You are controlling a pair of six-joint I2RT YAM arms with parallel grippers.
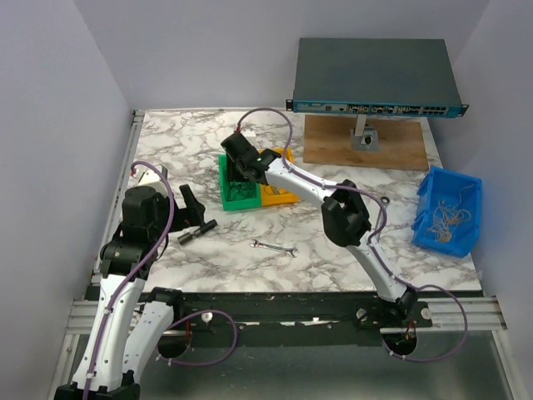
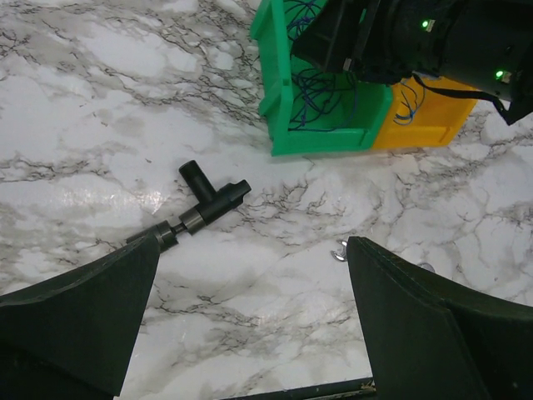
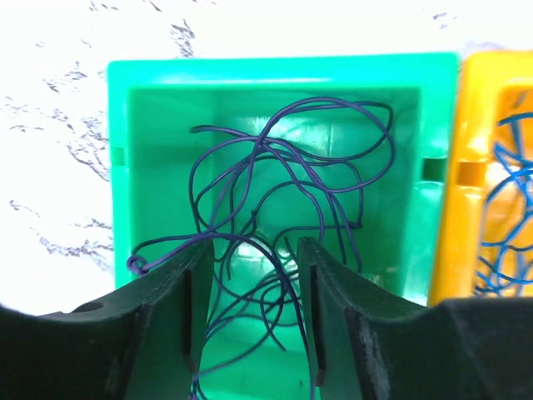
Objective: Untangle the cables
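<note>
Near the middle of the marble counter (image 1: 216, 267) a green bin (image 1: 226, 197) stands with a yellow bin (image 1: 281, 193) touching its right wall. The cables (image 3: 283, 179) lie in the green bin: a loose tangle of thin dark blue to purple strands that loop across the floor of the bin and rise toward its far wall, with one small curl resting against the left wall. The right end effector (image 3: 254, 267) hangs over this bin, its fingers (image 3: 196, 308) dipped inside. They are released, with a clear gap between them, and several strands run through that gap without being pinched. The yellow bin holds its own lighter blue wires (image 3: 510, 208), seen only in part at the edge of the right wrist view. The left end effector (image 2: 252, 275) hovers high over bare counter on the near left side of the bins, spread wide and holding nothing. Just beyond its fingertips lies a black T-shaped tool (image 2: 208, 198), flat on the counter and apart from the green bin. A small steel wrench (image 1: 275, 247) lies on the counter nearer than the bins. At the right edge a blue bin (image 1: 433, 187) sits tilted and holds a heap of pale thin loops (image 1: 451, 218), too small to identify. At the far right a network switch (image 1: 375, 75) stands on a post over a wooden board (image 1: 333, 146).
</note>
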